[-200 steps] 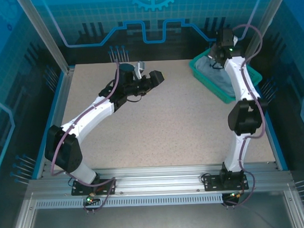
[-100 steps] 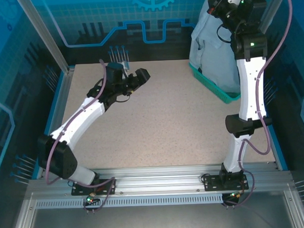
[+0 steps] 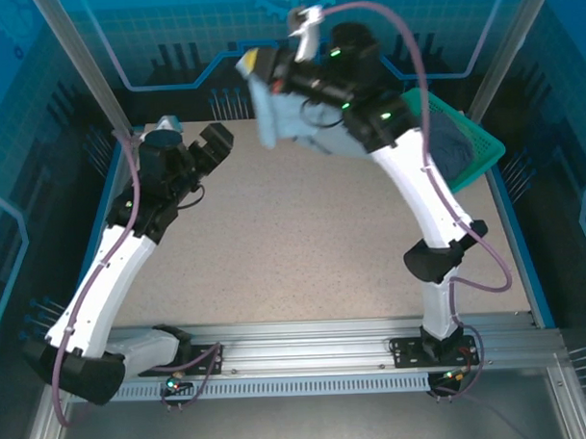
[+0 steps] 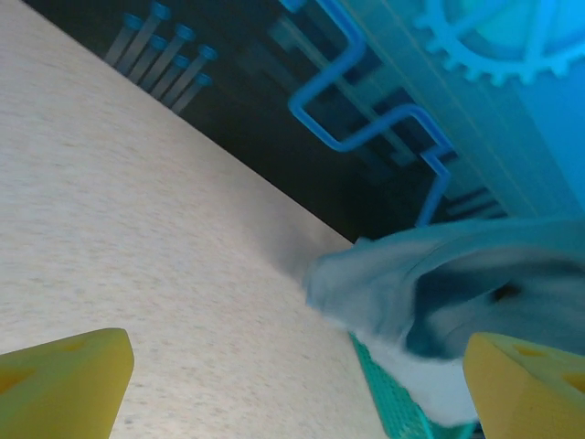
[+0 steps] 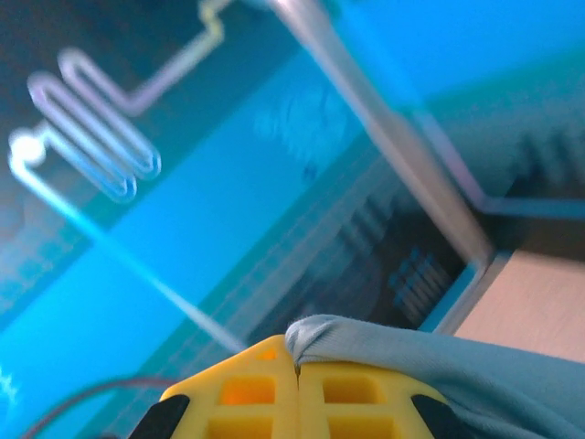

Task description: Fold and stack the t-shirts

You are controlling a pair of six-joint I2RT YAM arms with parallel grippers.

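Note:
My right gripper (image 3: 254, 65) is raised over the table's far middle. It is shut on a fold of the pale blue-grey t-shirt (image 3: 282, 114), which hangs from it above the tabletop. In the right wrist view the yellow fingers (image 5: 247, 393) pinch the cloth edge (image 5: 315, 337) of that t-shirt. My left gripper (image 3: 194, 134) hovers at the far left, open and empty. Its wrist view shows the spread yellow fingertips (image 4: 59, 380) and the hanging t-shirt (image 4: 439, 283) ahead. A darker slate t-shirt (image 3: 451, 142) lies in the teal basket (image 3: 485, 160).
The teal mesh basket stands at the table's far right corner, and its rim (image 4: 393, 398) also shows low in the left wrist view. The speckled tabletop (image 3: 304, 248) spreads between the two arms. Blue enclosure walls and metal posts (image 3: 86, 73) ring the table.
The right arm lifted the pale t-shirt out of the basket and swung it left across the far edge. The left arm drew back toward the far left.

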